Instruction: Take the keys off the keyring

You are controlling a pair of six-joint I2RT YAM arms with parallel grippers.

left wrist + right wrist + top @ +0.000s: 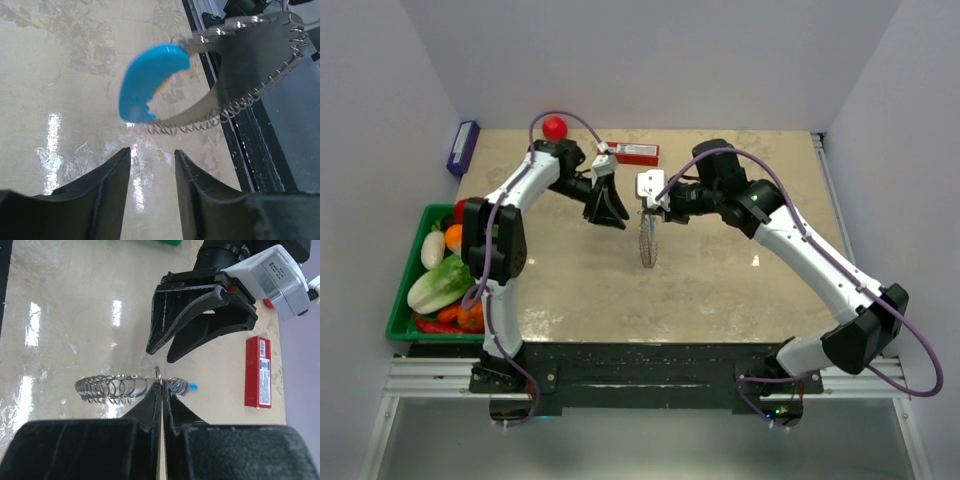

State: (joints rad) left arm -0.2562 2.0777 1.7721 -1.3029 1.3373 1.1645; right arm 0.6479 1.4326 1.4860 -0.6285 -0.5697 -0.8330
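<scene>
**Right gripper clamped on keyring, left gripper just short of it**

Right gripper (160,386), nearest the right wrist camera, has its jaws closed tight on one link of the keyring (115,387). The loop hangs from that pinch over the table (60,315) and is seen edge-on. Its long axis runs crosswise to the right fingers, and the light-blue segment (150,82) sits at the end nearer the red box (257,371).

Just beyond the loop stands the left gripper (161,355), tips aimed at the pinched link — near, not touching. Its jaws are narrow, part-way apart, with nothing between them. From the left wrist view, the left fingers (112,195) lie below the blue segment, which sits ahead of the slot and roughly in line with it.

As for the keys, no brass piece can be picked out for certain. A yellowish glint at the blue segment's edge is too blurred to call.

Judgement: the left arm is the free one. The coming move turns on closing the short gap straight ahead — towards the blue end — while the right gripper anchors the loop.
</scene>
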